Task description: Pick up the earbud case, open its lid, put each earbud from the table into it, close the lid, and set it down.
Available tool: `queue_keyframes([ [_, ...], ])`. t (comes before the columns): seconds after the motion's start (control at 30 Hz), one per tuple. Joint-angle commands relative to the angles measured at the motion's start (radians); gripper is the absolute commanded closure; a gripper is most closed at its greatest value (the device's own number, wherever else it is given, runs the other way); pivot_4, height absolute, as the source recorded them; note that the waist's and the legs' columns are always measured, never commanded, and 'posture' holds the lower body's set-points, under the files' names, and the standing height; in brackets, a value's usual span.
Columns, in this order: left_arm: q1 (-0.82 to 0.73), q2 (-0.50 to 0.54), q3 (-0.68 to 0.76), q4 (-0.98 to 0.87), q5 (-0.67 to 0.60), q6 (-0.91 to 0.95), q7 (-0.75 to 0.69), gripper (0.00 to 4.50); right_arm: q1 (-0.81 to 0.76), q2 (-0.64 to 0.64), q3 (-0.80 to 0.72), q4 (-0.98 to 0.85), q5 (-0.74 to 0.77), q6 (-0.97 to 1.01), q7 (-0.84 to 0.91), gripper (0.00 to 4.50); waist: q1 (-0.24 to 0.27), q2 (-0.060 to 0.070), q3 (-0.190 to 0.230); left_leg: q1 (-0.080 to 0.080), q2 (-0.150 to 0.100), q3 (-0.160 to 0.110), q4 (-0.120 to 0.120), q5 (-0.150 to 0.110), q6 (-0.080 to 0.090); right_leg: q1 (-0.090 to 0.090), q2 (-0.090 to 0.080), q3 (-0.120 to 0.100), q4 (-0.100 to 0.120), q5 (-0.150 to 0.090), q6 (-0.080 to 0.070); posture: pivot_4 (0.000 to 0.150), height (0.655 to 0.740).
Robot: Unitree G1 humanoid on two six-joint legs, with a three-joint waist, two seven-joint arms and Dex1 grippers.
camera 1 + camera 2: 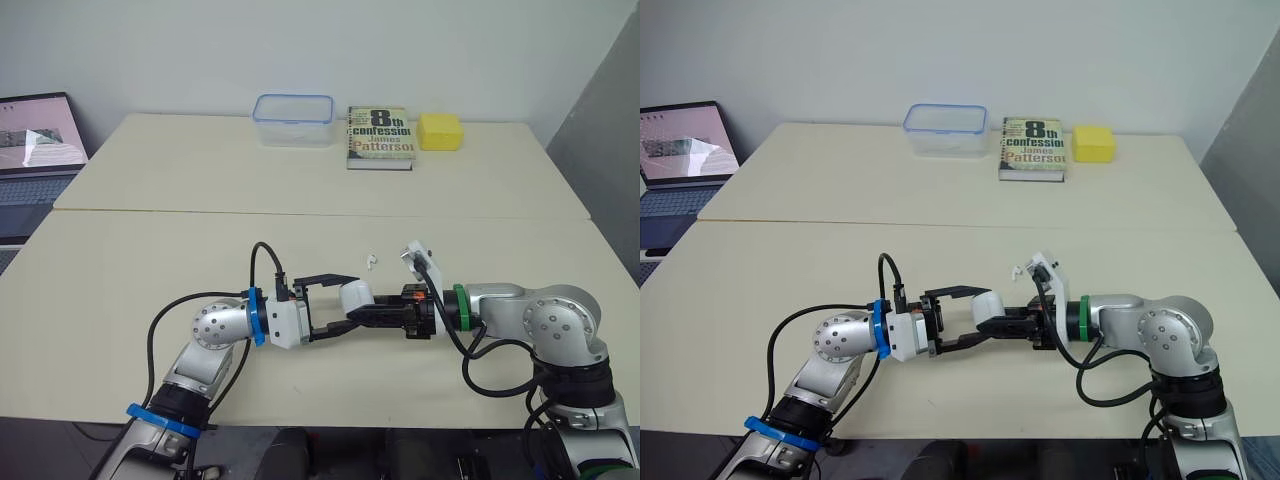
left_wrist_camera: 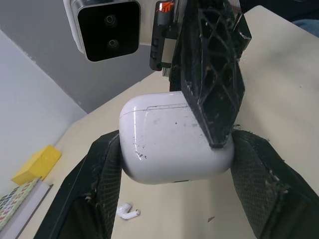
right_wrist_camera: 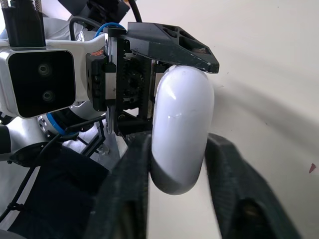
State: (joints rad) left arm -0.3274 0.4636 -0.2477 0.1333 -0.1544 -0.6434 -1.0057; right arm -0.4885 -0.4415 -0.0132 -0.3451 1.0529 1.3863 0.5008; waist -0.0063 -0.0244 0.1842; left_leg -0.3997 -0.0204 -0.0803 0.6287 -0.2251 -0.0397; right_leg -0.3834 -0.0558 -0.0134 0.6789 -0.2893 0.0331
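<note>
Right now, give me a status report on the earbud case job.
Right gripper closing on earbud case, lid closed. Left gripper at the case too. One earbud on table just beyond. Book, tub, sponge far back.

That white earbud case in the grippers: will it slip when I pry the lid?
The glossy white rounded earbud case looks hard and smooth, so it may twist in the left gripper. Likely rigid: its shell shows no dent under the pinch.

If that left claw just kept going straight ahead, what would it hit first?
The right gripper, directly ahead of the left gripper and closing on the white earbud case from the other side. The left gripper already holds the case.
</note>
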Motion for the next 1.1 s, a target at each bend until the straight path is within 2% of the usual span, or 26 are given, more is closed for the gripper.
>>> queue_keyframes([
  [0.03, -0.004, -0.006, 0.010, -0.027, -0.021, -0.014, 0.012, 1.71, -0.018, 0.002, -0.010, -0.008, 0.014, 0.001, -0.002, 3.71, 0.000, 0.000, 0.000, 0.000, 0.000, 0.000, 0.000, 0.000, 0.000, 0.000, 0.000, 0.000, 0.000, 0.000, 0.000, 0.150, 0.7387],
  [0.2, 0.008, -0.002, 0.006, -0.043, -0.060, 0.015, -0.007, 1.71, -0.021, 0.003, -0.016, -0.006, 0.021, 0.007, -0.002, 3.71, 0.000, 0.000, 0.000, 0.000, 0.000, 0.000, 0.000, 0.000, 0.000, 0.000, 0.000, 0.000, 0.000, 0.000, 0.000, 0.150, 0.7387],
  [0.27, 0.010, 0.001, 0.015, -0.054, -0.080, 0.064, -0.006, 0.96, -0.025, -0.001, -0.014, -0.006, 0.025, 0.009, 0.002, 3.71, -0.001, 0.000, 0.000, 0.000, 0.000, 0.000, 0.000, 0.000, 0.000, 0.000, 0.000, 0.000, 0.000, 0.000, 0.000, 0.150, 0.7387],
  [0.37, -0.004, 0.013, 0.043, -0.061, -0.067, 0.082, 0.019, 0.14, -0.031, -0.074, 0.039, -0.046, -0.019, -0.018, 0.055, 3.71, -0.001, 0.001, 0.000, 0.000, 0.000, 0.000, 0.000, 0.000, 0.000, 0.000, 0.000, 0.000, 0.000, 0.000, 0.000, 0.150, 0.7387],
  [0.4, -0.006, 0.024, 0.058, -0.064, -0.068, 0.100, 0.026, 0.01, -0.033, -0.114, 0.065, -0.066, -0.044, -0.039, 0.082, 3.71, -0.001, 0.000, 0.000, 0.000, 0.000, 0.000, 0.000, 0.000, 0.000, -0.001, 0.000, 0.000, 0.000, 0.000, 0.000, 0.150, 0.7387],
  [0.5, 0.012, 0.099, 0.062, -0.073, -0.093, 0.142, -0.045, 0.00, -0.046, -0.215, 0.124, -0.106, -0.119, -0.120, 0.157, 3.71, -0.002, 0.000, 0.000, 0.000, -0.001, 0.000, 0.000, 0.000, 0.000, -0.001, 0.000, 0.000, 0.000, 0.000, 0.000, 0.150, 0.7387],
  [0.53, 0.025, 0.133, 0.058, -0.091, -0.115, 0.206, -0.073, 0.00, -0.055, -0.252, 0.147, -0.117, -0.154, -0.157, 0.186, 3.71, -0.003, 0.001, 0.000, 0.000, 0.000, 0.000, 0.000, 0.000, 0.000, -0.001, 0.001, 0.000, 0.000, 0.000, 0.000, 0.150, 0.7387],
  [0.63, 0.062, 0.241, 0.045, -0.203, -0.217, 0.561, -0.111, 0.00, -0.088, -0.357, 0.241, -0.141, -0.290, -0.285, 0.277, 3.71, -0.015, 0.002, 0.001, 0.000, 0.000, 0.000, -0.001, 0.000, 0.000, -0.002, 0.002, 0.000, 0.001, 0.000, 0.000, 0.150, 0.7387],
  [0.73, 0.055, 0.299, 0.045, -0.332, -0.344, 0.865, -0.117, 0.00, -0.119, -0.434, 0.344, -0.154, -0.435, -0.419, 0.357, 3.71, -0.025, 0.002, 0.002, -0.001, 0.005, -0.001, -0.001, 0.000, 0.000, -0.002, 0.002, 0.000, 0.000, -0.003, 0.005, 0.150, 0.7387],
  [0.87, -0.019, 0.283, 0.020, -0.447, -0.386, 1.111, -0.054, 0.00, -0.147, -0.488, 0.470, -0.163, -0.624, -0.576, 0.435, 3.71, -0.022, 0.002, 0.002, -0.001, 0.005, -0.001, -0.001, 0.000, 0.000, -0.002, 0.002, -0.001, 0.000, -0.003, 0.005, 0.150, 0.7387],
  [1.1, -0.082, 0.233, -0.041, -0.483, -0.290, 1.170, -0.018, 0.00, -0.153, -0.454, 0.531, -0.141, -0.762, -0.660, 0.488, 3.71, -0.026, 0.002, 0.002, -0.001, 0.006, 0.000, -0.001, 0.000, 0.000, -0.002, 0.002, 0.001, 0.000, -0.003, 0.005, 0.150, 0.7387],
])
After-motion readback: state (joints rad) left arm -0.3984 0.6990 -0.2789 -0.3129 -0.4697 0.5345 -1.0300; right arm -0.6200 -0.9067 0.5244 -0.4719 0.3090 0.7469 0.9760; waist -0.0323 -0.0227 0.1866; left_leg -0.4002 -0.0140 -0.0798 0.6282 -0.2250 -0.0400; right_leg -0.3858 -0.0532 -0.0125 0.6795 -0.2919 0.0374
